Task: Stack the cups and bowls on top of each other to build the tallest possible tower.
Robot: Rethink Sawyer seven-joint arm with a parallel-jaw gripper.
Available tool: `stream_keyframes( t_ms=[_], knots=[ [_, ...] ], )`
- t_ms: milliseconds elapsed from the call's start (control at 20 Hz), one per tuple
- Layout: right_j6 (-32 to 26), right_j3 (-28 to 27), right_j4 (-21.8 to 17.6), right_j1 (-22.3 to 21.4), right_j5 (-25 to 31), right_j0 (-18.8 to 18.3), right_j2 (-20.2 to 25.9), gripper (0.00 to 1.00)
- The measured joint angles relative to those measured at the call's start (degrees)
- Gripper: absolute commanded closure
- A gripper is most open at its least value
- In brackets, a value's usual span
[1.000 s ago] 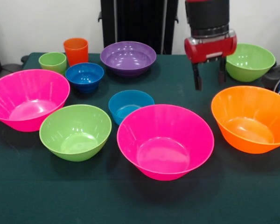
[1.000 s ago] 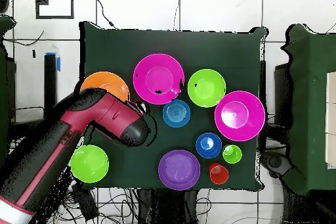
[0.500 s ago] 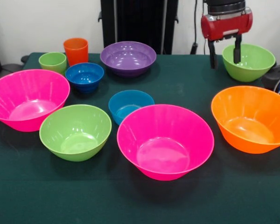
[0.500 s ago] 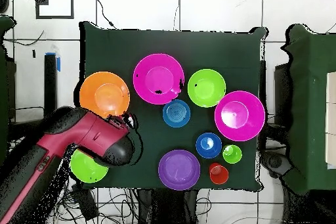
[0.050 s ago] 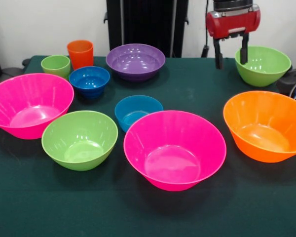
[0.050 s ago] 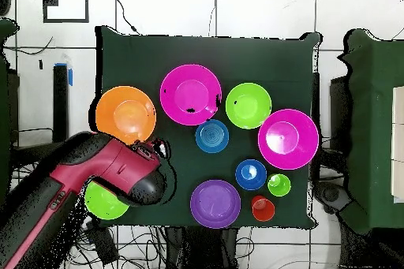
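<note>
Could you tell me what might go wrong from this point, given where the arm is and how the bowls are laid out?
The open tool hangs beside the rim of the far green bowl; if it descends there, a finger could strike the rim and tip or push the bowl. That bowl sits near the table edge, so a nudge might slide it off. Nothing is stacked yet, and the orange bowl and pink bowl lie close, so carrying could clip them.

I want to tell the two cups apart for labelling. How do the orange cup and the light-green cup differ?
The orange cup is taller and narrower; the light-green cup is shorter and squatter. In the front view the orange cup stands farther back, beside the purple bowl, and the light-green cup sits nearer the big pink bowl. Both stand upright, empty, side by side at one table corner.
</note>
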Motion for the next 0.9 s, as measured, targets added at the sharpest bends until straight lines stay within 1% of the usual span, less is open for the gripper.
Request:
stream_keyframes(
  t_ms=[250, 500, 600, 750, 900],
  knots=[
    [0.0, 0.8, 0.6, 0.0, 1.8, -1.2, 0.7, 0.00],
    [0.0, 1.4, 3.1, 0.0, 4.0, -3.1, 1.5, 0.00],
    [0.0, 1.6, 4.7, 0.0, 5.0, -4.0, 2.3, 0.00],
    [0.0, 1.7, 6.8, -0.1, 6.2, -4.7, 3.5, 0.00],
    [0.0, 1.7, 8.0, -0.1, 7.0, -4.9, 4.7, 0.00]
  ],
)
